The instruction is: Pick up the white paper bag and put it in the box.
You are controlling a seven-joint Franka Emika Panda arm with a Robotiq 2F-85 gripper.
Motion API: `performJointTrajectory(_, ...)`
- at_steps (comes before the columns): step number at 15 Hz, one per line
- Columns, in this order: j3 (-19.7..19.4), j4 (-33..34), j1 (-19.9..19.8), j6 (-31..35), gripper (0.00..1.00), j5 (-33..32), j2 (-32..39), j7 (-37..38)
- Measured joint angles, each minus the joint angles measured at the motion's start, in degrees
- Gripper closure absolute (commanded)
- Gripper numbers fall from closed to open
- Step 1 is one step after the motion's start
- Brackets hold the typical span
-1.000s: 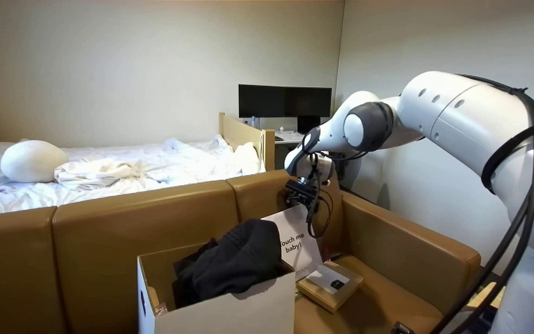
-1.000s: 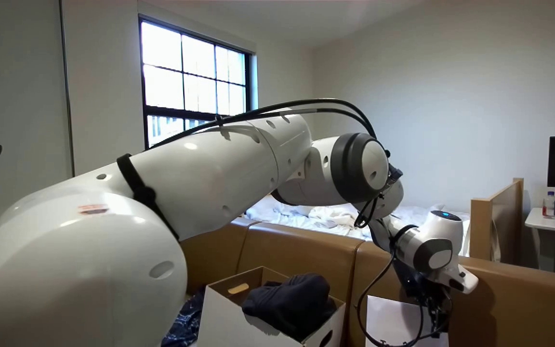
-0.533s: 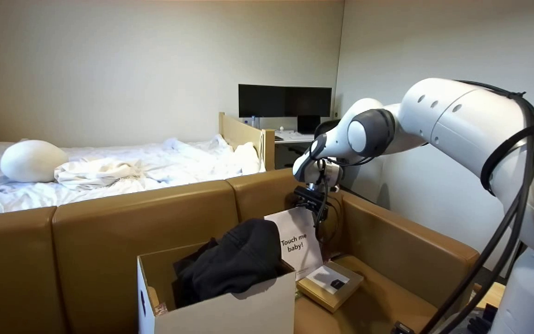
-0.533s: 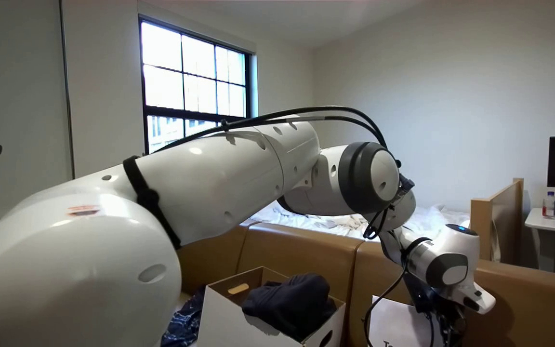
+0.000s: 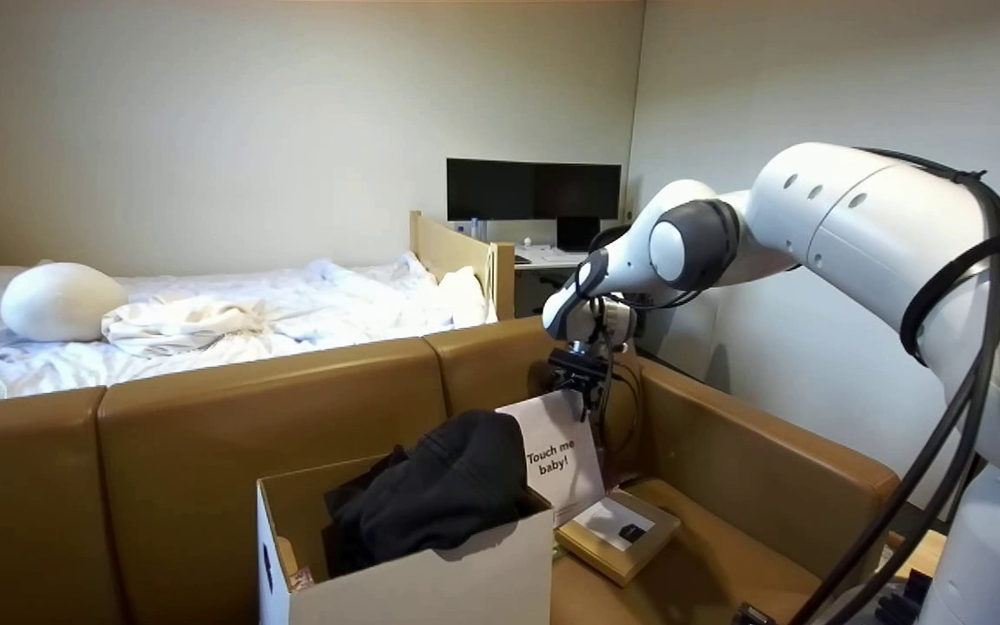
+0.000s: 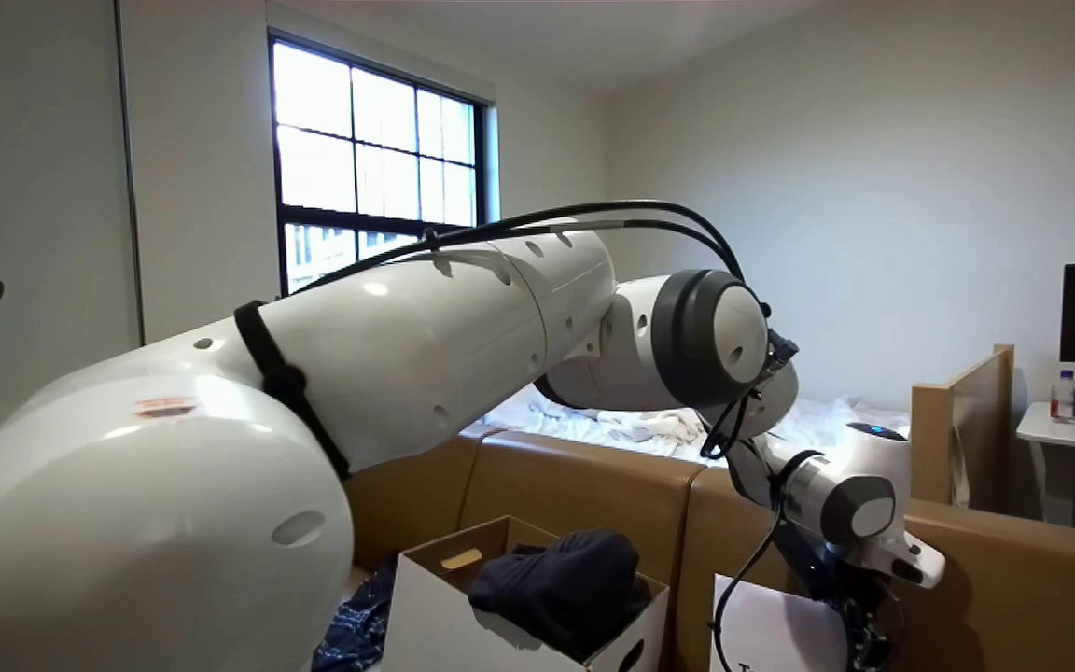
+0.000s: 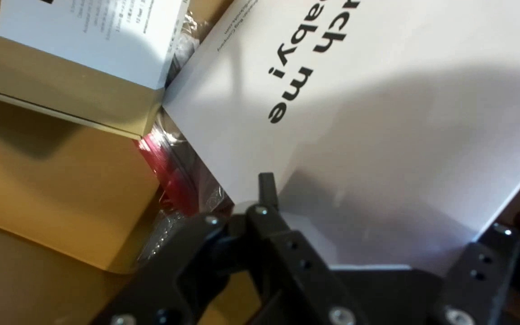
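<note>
The white paper bag (image 5: 562, 425), with dark print on its face, leans on the sofa beside the box in an exterior view. It fills most of the wrist view, where the white paper bag (image 7: 400, 54) lies between my fingers. My gripper (image 5: 581, 406) is at the bag's top edge. One fingertip (image 7: 267, 187) shows in front of the printed face; the opposite tip is hidden past the bag's edge. The jaws stand well apart. The white-walled box (image 6: 463, 625) is visible in both exterior views, with a black garment (image 6: 564, 588) heaped inside.
A tan flat package (image 5: 617, 551) lies on the sofa seat in front of the bag. A clear plastic packet with a red strip (image 7: 174, 185) sits by the bag's lower corner. The sofa backrest (image 5: 274, 408) rises behind, and an armrest (image 5: 769, 434) borders one side.
The arm has shifted slightly down and to the right in an exterior view, then a little back up. The bag has tilted slightly and its print shows more fully. Box and garment have not moved.
</note>
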Motion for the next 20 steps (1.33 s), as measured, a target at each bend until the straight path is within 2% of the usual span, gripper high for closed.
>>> performJointTrajectory(2,0.00,0.00,0.28,-0.09,0.91,-1.00,-0.20,-0.27)
performJointTrajectory(4,0.01,0.00,0.41,-0.09,0.94,-1.73,-0.25,-0.51)
performJointTrajectory(7,0.07,-0.11,0.44,-0.09,0.97,-2.10,-0.28,-0.87)
performJointTrajectory(10,0.26,-2.03,0.43,0.92,0.93,-2.08,-1.34,-2.41)
performJointTrajectory(16,3.44,-16.71,0.42,14.80,0.93,-1.90,-9.59,-11.10)
performJointTrajectory(18,4.65,-21.92,0.40,20.49,0.93,-2.02,-12.89,-15.38)
performJointTrajectory(20,5.77,-27.17,0.37,23.50,0.93,-2.58,-17.06,-20.22)
